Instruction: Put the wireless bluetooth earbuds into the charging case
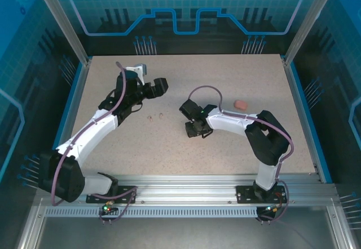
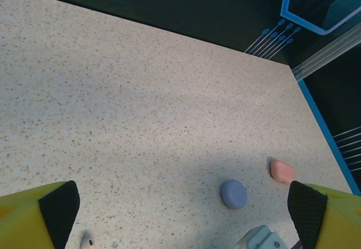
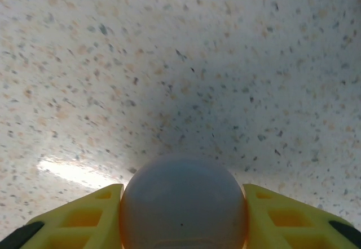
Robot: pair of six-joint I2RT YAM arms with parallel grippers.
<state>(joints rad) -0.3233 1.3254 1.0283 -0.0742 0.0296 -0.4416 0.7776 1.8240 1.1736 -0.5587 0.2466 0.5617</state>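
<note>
Now the left end effector (image 1: 159, 85) hangs wide open and empty, near two tiny earbuds (image 1: 150, 115) loose on the worktop (image 1: 113, 147). The right end effector (image 1: 194, 129) clamps a rounded case (image 3: 183, 204). Looks like case-readying; next comes a delicate earbud pick.

Overhead view; right wrist camera near table (image 1: 225, 74)

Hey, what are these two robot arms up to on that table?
They are working on putting wireless earbuds into charging cases. The right gripper is closed on a rounded pale-grey case, held low over the speckled table. The left gripper is wide open and holds nothing, near two tiny earbuds lying loose on the table. A pink case sits by itself farther to the right.
</note>
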